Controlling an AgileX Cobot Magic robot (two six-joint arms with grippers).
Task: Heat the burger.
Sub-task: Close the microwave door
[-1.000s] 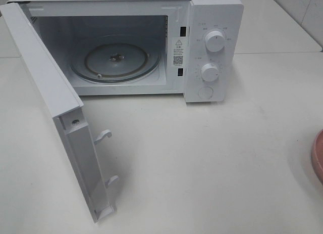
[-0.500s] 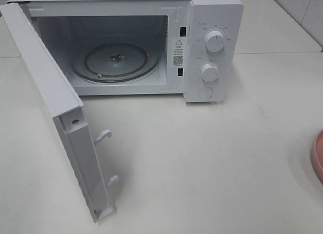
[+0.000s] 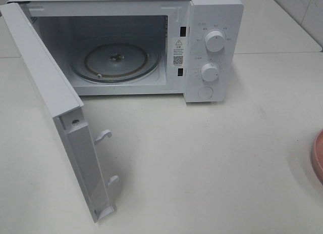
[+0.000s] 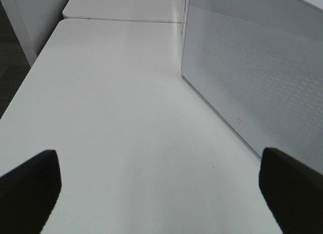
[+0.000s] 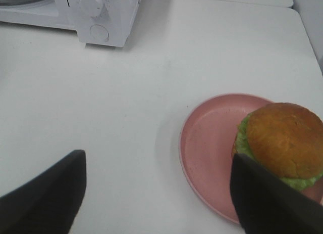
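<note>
One burger [image 5: 282, 140] sits on a pink plate [image 5: 209, 153], placed toward the plate's far side rather than its centre, with green lettuce showing under a glossy brown bun. The right gripper [image 5: 156, 193] hangs above the table just beside the plate; its jaws stand wide apart and hold nothing. One dark finger [image 5: 267, 201] overlaps the near edge of the burger in the wrist view, though whether it touches cannot be told. The other finger is well clear, over bare tabletop.

The plate rests on a white table [image 3: 212, 158], and from the high camera only a sliver of its rim shows at the right edge [image 3: 318, 155]. The burger itself is out of that view.

The white microwave [image 3: 212, 11] stands at the back of the table, well apart from the plate. Its door [image 3: 48, 87] is swung fully open to the left, and the glass turntable [image 3: 115, 61] inside is bare. Two round knobs [image 3: 215, 41] and a button sit on its right panel.

The left gripper [image 4: 161, 186] hovers over the table beside the perforated outer face of the door [image 4: 252, 67], jaws spread wide and empty. A second white table [image 4: 126, 4] adjoins beyond, with dark floor to one side.
</note>
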